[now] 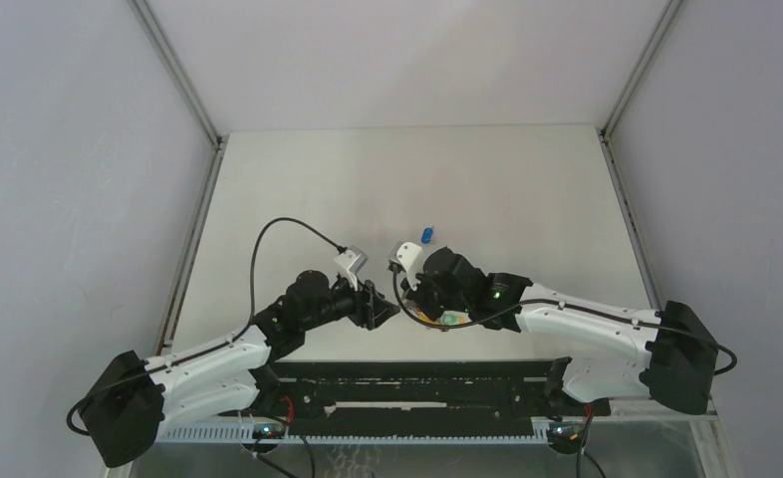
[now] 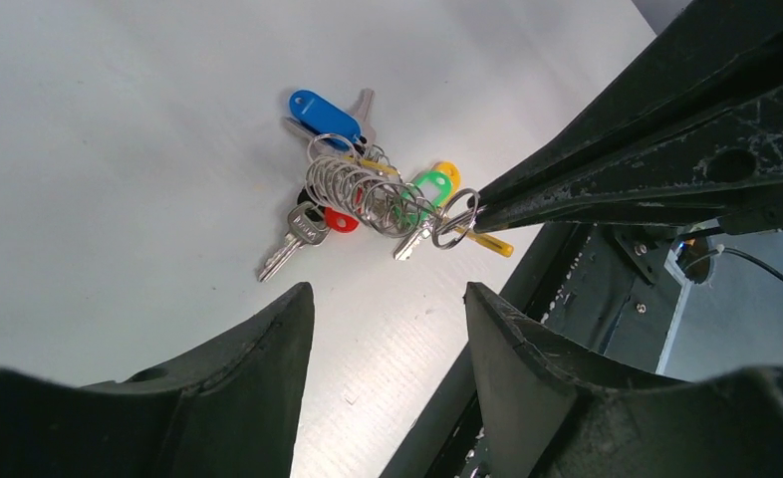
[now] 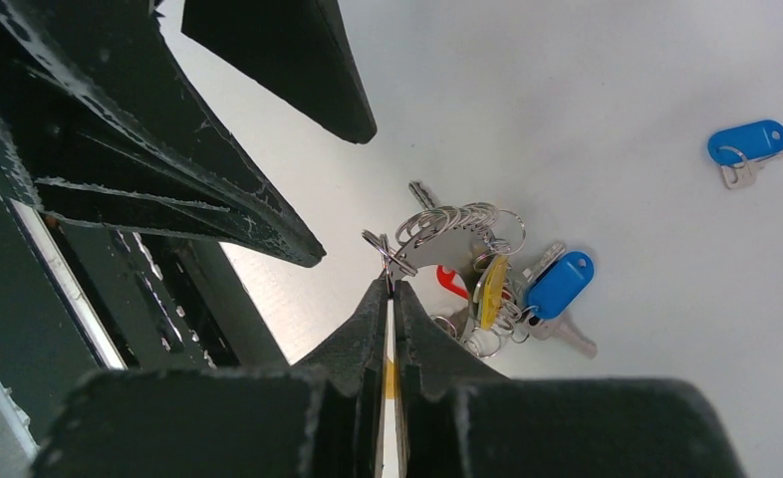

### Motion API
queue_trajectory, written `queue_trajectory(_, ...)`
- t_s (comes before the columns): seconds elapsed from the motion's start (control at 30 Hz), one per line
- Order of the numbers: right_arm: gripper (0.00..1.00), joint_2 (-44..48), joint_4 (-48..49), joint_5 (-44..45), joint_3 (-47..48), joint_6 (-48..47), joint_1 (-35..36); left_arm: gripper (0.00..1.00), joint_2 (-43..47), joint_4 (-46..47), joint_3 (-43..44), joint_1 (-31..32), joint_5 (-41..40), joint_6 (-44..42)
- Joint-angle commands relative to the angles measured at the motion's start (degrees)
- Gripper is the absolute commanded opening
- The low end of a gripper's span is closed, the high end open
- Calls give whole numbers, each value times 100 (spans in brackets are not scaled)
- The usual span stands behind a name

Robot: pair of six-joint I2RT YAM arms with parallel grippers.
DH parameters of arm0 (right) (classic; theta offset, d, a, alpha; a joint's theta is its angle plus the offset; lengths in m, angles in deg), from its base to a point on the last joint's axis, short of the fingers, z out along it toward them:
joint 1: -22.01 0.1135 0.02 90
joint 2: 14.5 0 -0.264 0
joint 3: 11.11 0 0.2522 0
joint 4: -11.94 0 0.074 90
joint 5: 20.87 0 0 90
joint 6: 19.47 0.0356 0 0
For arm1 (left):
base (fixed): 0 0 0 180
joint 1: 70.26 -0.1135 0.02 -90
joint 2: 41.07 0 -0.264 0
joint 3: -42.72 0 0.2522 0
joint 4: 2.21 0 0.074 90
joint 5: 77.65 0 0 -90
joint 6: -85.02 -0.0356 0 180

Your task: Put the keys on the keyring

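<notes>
Worktop: pale, matt, plain. Close to its front edge one bunch hangs from my right gripper. It is a keyring of grey wire coils with keys crowded along it, their heads blue, red, green and yellow. A silver key splays out at the bunch's edge. Well apart, further back, lone blue key lies flat, a small ring at its head.

Keys blue, green, red — keyring grey
</notes>
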Motion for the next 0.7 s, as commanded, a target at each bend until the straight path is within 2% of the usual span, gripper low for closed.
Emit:
queue_trajectory(0.0,0,209,277,-84,104,-6,-54,63,-88,320,496,43,158,-134)
queue_trajectory(0.2,0,209,286,-125,93,11,-60,63,-170,194,604,50,-222,-72)
queue_trajectory(0.47,0,293,266,-152,22,41,-70,54,-248,-365,763,-21,-1168,161)
queue_trajectory(0.67,0,536,377,-227,-95,44,-102,54,-256,-613,849,-47,-1327,182)
